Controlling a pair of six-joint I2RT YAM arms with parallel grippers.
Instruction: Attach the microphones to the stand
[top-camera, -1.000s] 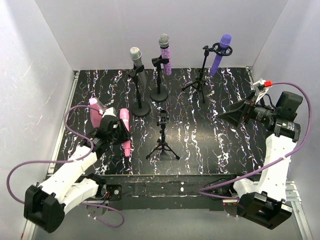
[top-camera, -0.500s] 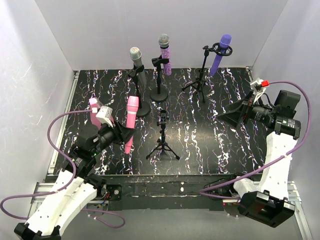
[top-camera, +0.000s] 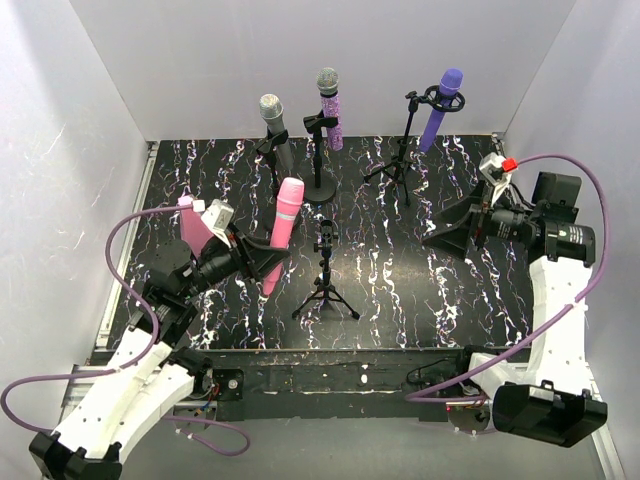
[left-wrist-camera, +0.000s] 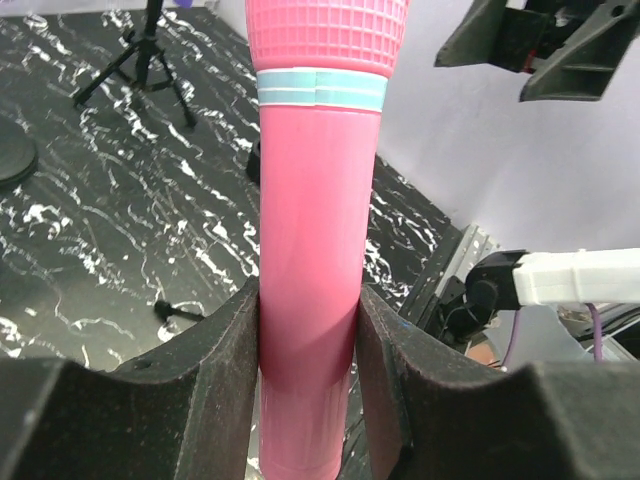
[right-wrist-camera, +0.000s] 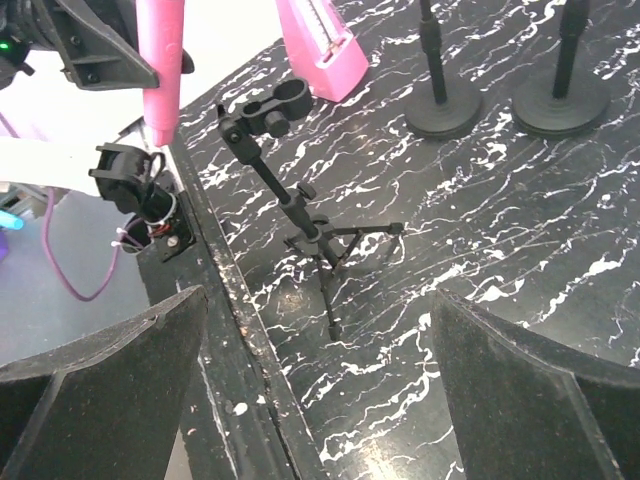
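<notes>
My left gripper (top-camera: 262, 256) is shut on the lower body of the plain pink microphone (top-camera: 282, 232), which is held off the table, head up and tilted right. In the left wrist view the pink microphone (left-wrist-camera: 320, 240) fills the gap between both pads of the gripper (left-wrist-camera: 310, 335). Just right of it stands the small empty tripod stand (top-camera: 326, 272), its clip (right-wrist-camera: 270, 112) vacant. My right gripper (top-camera: 452, 226) is open, with nothing between its fingers, and faces that stand (right-wrist-camera: 300, 215) from the right. The silver-grey (top-camera: 272, 118), glittery (top-camera: 329, 104) and purple (top-camera: 441, 104) microphones sit in the back stands.
A pink wedge-shaped object (top-camera: 189, 222) lies at the left, behind the left wrist. Two round-base stands (top-camera: 318, 188) and a tall tripod (top-camera: 398, 160) occupy the back. The table's front edge (right-wrist-camera: 225, 300) runs close to the small tripod's legs.
The left arm has lifted the pink microphone and carried it right toward the small tripod, tipping its head upward. The right gripper has shifted slightly left.
</notes>
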